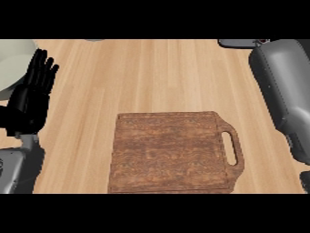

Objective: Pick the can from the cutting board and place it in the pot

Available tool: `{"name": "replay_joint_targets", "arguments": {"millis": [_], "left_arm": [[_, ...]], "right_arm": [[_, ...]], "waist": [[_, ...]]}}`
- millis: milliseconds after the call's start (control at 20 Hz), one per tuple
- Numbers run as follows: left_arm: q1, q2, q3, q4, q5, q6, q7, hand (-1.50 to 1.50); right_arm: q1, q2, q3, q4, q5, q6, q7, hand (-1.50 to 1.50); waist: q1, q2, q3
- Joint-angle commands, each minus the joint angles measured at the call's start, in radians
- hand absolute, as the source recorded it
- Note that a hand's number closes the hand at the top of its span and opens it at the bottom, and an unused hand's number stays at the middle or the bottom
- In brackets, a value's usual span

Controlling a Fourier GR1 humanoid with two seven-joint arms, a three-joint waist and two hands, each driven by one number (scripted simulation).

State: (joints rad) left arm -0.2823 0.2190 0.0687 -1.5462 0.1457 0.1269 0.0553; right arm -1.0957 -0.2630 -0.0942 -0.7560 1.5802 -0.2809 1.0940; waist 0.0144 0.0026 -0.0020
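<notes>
In the head view, a wooden counter (150,77) fills most of the picture. A brown cutting board (171,152) lies flat on it, in the lower middle part. The board has a handle with a long slot (232,148) on its right side. The top of the board is bare, and I cannot see the can on it or anywhere else in this view.

At the upper left corner there is a pale, round pot (3,66), cut by the edge of the picture. Only part of its rim and its inside show. What shows of the inside holds nothing, but I cannot tell about the hidden part.

The left hand (33,98) is at the left side, just beside the pot and a little in front of it. Its black fingers (43,68) are straight and point upward in the picture, close to each other, and they hold nothing. Its grey forearm (3,170) comes in from the lower left corner.

On the right side a big grey forearm (295,100) reaches from the lower right up to the top edge. The right hand itself is outside the picture, so I cannot tell how its fingers are or whether it carries the can. A small dark object (241,43) shows at the top edge next to this arm; I cannot tell what it is.
</notes>
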Motion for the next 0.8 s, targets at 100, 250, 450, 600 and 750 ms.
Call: {"name": "replay_joint_targets", "arguments": {"millis": [100,250,450,600,750], "left_arm": [[0.002,0.008,0.006,-0.037,0.003,0.002,0.042,0.00],[0.002,0.015,0.036,0.039,0.003,-0.016,-0.028,0.00],[0.036,0.018,0.054,0.025,0.026,-0.040,-0.037,0.00],[0.007,-0.024,0.021,0.027,-0.021,0.017,-0.031,0.00],[0.052,-0.008,0.023,-0.023,0.004,-0.040,-0.013,0.00]], "right_arm": [[0.108,-0.023,-0.048,-0.073,0.011,0.016,0.103,1.50],[0.195,-0.045,-0.074,-0.169,-0.001,-0.015,0.081,1.50],[0.284,-0.114,-0.116,-0.321,-0.079,0.056,-0.045,1.50],[0.374,-0.173,-0.178,-0.243,-0.138,-0.069,-0.156,1.50],[0.401,-0.132,-0.146,-0.304,-0.121,-0.040,-0.112,1.50]], "waist": [[-0.021,-0.007,0.002],[-0.032,-0.006,0.002],[-0.028,-0.009,0.002],[-0.020,-0.002,0.002],[-0.013,-0.003,0.002]]}}
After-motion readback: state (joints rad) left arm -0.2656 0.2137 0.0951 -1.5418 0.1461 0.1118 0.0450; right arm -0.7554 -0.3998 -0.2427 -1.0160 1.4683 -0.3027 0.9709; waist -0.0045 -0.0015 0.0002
